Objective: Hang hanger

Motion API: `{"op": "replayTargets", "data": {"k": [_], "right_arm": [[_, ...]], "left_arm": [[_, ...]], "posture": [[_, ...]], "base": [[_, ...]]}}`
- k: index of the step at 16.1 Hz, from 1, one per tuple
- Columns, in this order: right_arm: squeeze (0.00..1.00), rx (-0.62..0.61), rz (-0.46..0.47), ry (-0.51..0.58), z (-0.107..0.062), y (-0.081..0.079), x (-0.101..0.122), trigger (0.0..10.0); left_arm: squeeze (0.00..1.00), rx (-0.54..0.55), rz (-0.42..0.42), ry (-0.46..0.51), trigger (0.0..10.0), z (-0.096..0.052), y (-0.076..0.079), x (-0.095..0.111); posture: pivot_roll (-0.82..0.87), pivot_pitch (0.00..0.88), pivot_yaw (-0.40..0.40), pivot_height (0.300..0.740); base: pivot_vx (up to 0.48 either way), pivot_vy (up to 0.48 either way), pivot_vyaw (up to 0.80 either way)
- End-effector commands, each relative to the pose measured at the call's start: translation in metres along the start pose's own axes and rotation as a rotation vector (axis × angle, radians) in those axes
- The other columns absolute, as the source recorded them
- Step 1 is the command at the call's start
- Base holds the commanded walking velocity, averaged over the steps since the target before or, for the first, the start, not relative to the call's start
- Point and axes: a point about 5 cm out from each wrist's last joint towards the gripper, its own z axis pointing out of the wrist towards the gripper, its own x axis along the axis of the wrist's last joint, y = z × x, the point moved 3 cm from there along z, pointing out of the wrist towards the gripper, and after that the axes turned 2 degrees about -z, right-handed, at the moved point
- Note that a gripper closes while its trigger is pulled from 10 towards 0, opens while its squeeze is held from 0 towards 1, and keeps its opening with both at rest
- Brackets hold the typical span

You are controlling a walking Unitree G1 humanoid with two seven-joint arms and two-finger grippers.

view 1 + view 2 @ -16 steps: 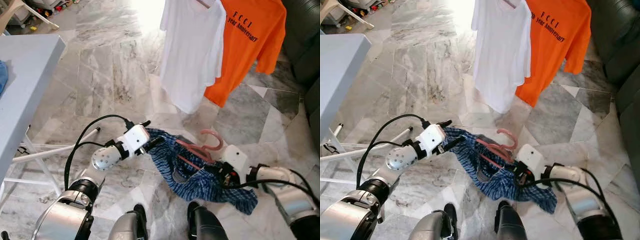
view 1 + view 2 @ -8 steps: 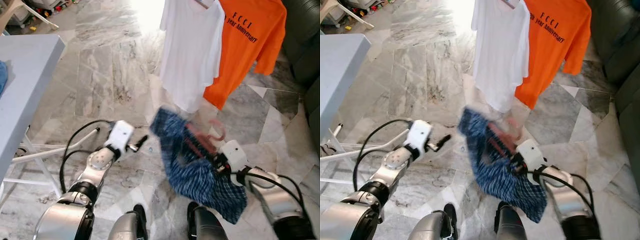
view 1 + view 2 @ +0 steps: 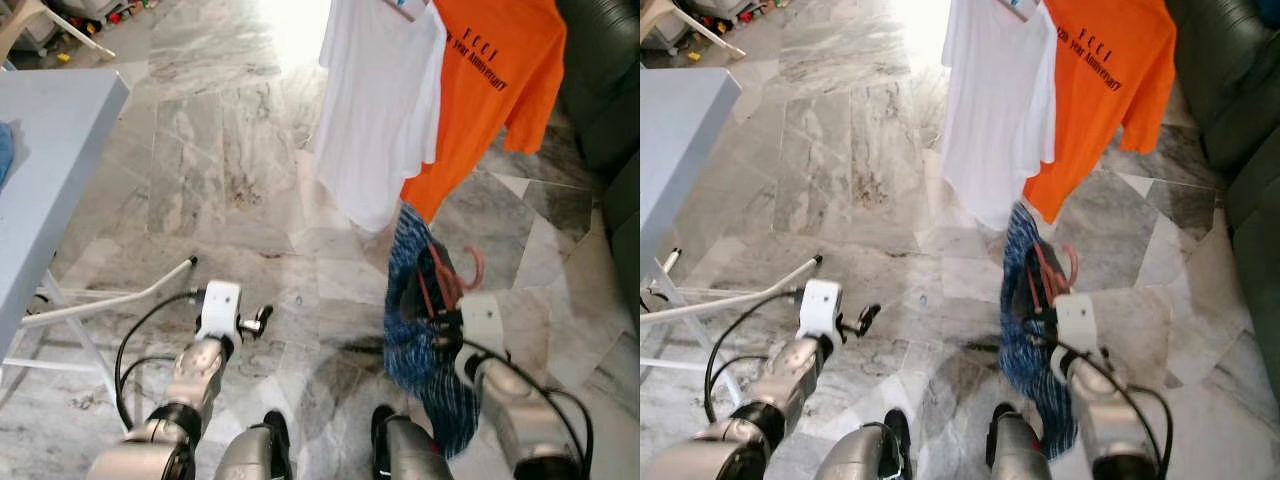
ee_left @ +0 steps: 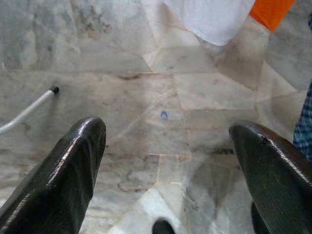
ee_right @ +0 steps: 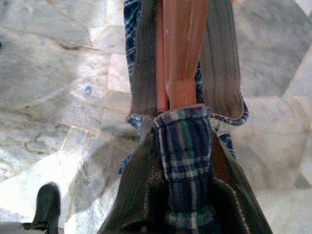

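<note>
A pink hanger (image 3: 452, 279) carries a blue plaid garment (image 3: 408, 340) that hangs down in front of me on my right. My right gripper (image 3: 443, 320) is shut on the hanger's bar and a fold of the plaid cloth (image 5: 185, 141), holding them upright just below the hanging shirts. The hanger's hook (image 3: 473, 272) points right and is free. A white T-shirt (image 3: 375, 110) and an orange T-shirt (image 3: 490, 90) hang above and beyond it. Low on my left, my left gripper (image 3: 262, 320) is open over the floor, its fingers (image 4: 73, 161) wide apart and holding nothing.
A grey table (image 3: 50, 170) stands at the left, with a white metal leg (image 3: 110, 305) slanting across the marble floor below it. A dark sofa (image 3: 610, 90) lines the right side. My own feet (image 3: 272, 432) show at the bottom.
My left gripper let go of the plaid garment and drew back down to the left. The right gripper turned the hanger and garment upright and sank a little, below the hanging shirts.
</note>
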Motion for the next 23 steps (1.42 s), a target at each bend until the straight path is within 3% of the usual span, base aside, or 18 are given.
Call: {"op": "replayTargets", "data": {"k": [1,2,3,4,5,8,15,20,23], "right_arm": [[0.00,-0.026,0.005,-0.001,-0.003,0.000,-0.002,0.0],[0.00,-0.055,0.015,-0.028,-0.004,-0.005,-0.012,0.0],[0.00,-0.062,0.016,-0.032,-0.004,-0.009,-0.016,2.1],[0.00,-0.089,0.042,-0.025,-0.003,-0.012,-0.021,10.0],[0.00,-0.103,0.077,-0.021,-0.002,-0.013,-0.023,10.0],[0.00,-0.092,0.059,0.017,-0.002,-0.019,-0.020,10.0],[0.00,-0.082,0.032,0.026,-0.001,-0.020,-0.024,10.0],[0.00,-0.116,0.073,-0.017,-0.005,-0.019,-0.041,10.0],[0.00,-0.080,0.054,-0.029,-0.005,-0.027,-0.048,10.0]], "left_arm": [[0.66,0.001,-0.019,-0.026,10.0,-0.005,-0.003,-0.012],[0.00,0.000,-0.021,-0.063,10.0,-0.009,-0.001,-0.024],[0.00,0.013,-0.026,-0.087,10.0,-0.012,-0.002,-0.031],[0.00,0.044,-0.058,-0.130,10.0,-0.015,-0.002,-0.043],[0.00,0.056,-0.079,-0.138,10.0,-0.015,0.000,-0.044],[0.00,0.040,-0.069,-0.118,10.0,-0.013,0.005,-0.040],[0.00,0.106,-0.128,-0.122,10.0,-0.018,-0.005,-0.047],[0.00,0.004,-0.029,-0.125,10.0,-0.015,0.012,-0.045],[0.00,-0.025,-0.003,-0.125,10.0,-0.014,0.016,-0.045]], "posture": [[-0.20,0.204,0.050,0.740],[-0.20,0.194,0.050,0.740],[-0.19,0.190,0.050,0.740],[-0.19,0.179,0.047,0.740],[-0.19,0.176,0.045,0.740],[-0.19,0.159,0.028,0.740],[-0.18,0.089,-0.028,0.740],[-0.20,0.077,-0.043,0.740],[-0.21,0.100,0.014,0.740]], "base": [[0.000,0.000,0.00],[0.000,0.000,0.00],[0.000,0.000,0.00],[0.000,0.000,0.00],[0.000,0.000,0.00],[0.000,0.000,0.00],[0.000,0.000,0.00],[0.000,0.000,0.00],[0.000,0.000,0.00]]}}
